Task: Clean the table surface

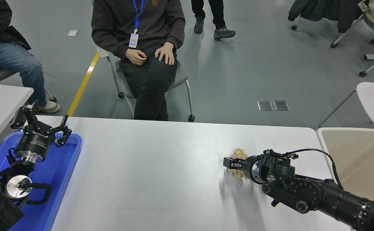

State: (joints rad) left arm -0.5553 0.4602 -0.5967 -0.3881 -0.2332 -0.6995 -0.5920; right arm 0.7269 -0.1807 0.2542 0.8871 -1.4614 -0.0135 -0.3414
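The right gripper [229, 162] is clamped on a crumpled brown paper ball [239, 154] near the right edge of the table surface [148, 179], likely to carry it to the beige bin [360, 157] alongside. The left gripper [42, 123], fingers apart, is parked over the blue tray [58, 173].

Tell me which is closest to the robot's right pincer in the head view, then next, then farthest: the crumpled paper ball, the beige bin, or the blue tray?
From the right pincer:
1. Crumpled paper ball, right at the pincer's tips.
2. Beige bin, off the table's right end.
3. Blue tray, far left, under the parked left pincer.
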